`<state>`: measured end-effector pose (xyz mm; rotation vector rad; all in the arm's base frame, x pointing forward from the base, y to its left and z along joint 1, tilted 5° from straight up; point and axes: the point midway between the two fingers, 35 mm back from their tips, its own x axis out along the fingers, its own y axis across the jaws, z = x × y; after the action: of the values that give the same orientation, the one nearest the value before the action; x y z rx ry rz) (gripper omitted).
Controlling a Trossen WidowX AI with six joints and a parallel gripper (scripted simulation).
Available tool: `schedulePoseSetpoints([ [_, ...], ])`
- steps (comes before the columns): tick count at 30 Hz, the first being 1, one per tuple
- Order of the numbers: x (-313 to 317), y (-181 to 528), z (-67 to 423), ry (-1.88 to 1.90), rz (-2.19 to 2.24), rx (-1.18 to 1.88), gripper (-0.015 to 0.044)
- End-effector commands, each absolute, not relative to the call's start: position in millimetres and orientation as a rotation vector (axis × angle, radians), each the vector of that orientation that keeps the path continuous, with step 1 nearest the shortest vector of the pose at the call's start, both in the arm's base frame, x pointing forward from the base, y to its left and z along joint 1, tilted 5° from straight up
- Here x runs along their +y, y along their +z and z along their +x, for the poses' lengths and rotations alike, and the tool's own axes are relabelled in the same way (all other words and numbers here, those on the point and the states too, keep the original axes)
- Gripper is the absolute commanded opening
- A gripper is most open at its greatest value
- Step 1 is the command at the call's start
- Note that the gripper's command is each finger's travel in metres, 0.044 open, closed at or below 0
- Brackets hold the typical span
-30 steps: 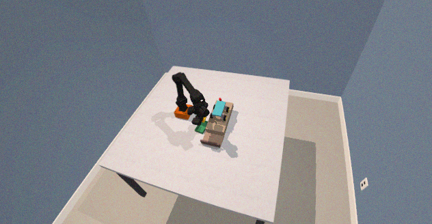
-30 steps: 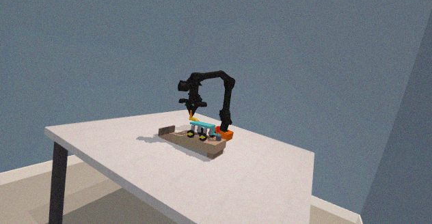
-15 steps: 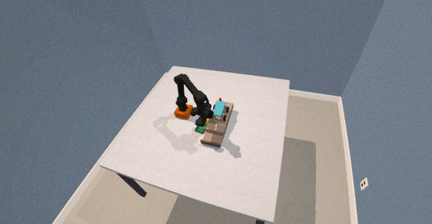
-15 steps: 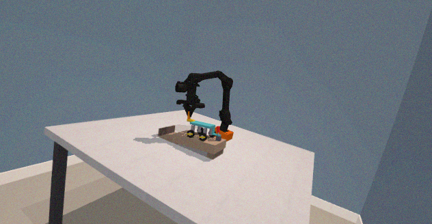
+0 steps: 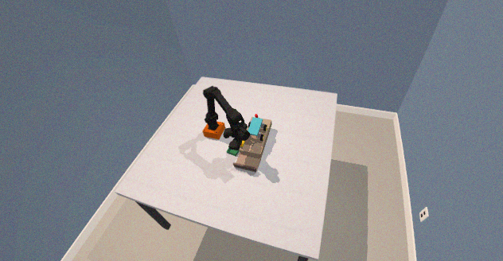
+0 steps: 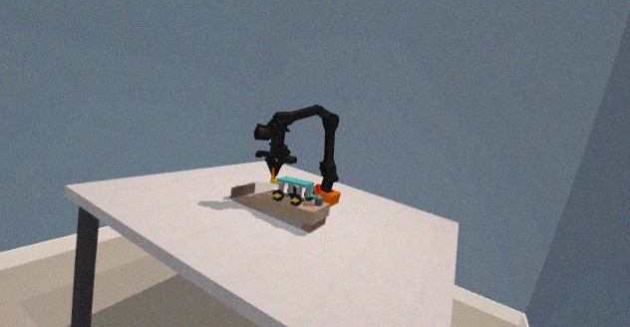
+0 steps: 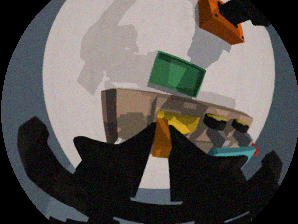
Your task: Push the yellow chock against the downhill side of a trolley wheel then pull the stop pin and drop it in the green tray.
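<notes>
My gripper [image 5: 239, 140] [image 6: 274, 167] [image 7: 161, 127] is shut on the orange handle [image 6: 273, 174] [image 7: 160, 141] of the yellow chock [image 5: 243, 142] [image 7: 178, 121]. It holds the chock over the near side of the brown ramp [image 5: 249, 159] [image 6: 284, 208] [image 7: 131, 110], just downhill of the teal trolley [image 5: 255, 126] [image 6: 295, 181] [image 7: 230, 152]. I cannot tell whether the chock touches a wheel [image 7: 214, 123]. The red-headed stop pin [image 5: 256, 115] [image 6: 317, 188] [image 7: 257, 151] stands at the trolley's uphill end. The green tray [image 5: 232, 151] [image 7: 176, 74] lies on the table beside the ramp, just past my gripper.
The arm's orange base [image 5: 213, 130] [image 6: 330, 196] [image 7: 221, 19] stands close beside the ramp's uphill end. A low end wall [image 6: 242, 189] closes the ramp's downhill end. The white table [image 5: 278, 185] [image 6: 379, 251] reaches well beyond the ramp on all sides.
</notes>
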<state>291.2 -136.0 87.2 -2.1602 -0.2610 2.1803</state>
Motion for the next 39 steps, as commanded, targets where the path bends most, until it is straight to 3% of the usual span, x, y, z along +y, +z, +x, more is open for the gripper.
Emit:
schedulePoseSetpoints([
  [1,-133,75,291,2.181,-2.143,-0.267,0.0000],
  [39,-109,52,289,2.179,-2.142,-0.269,0.0000],
])
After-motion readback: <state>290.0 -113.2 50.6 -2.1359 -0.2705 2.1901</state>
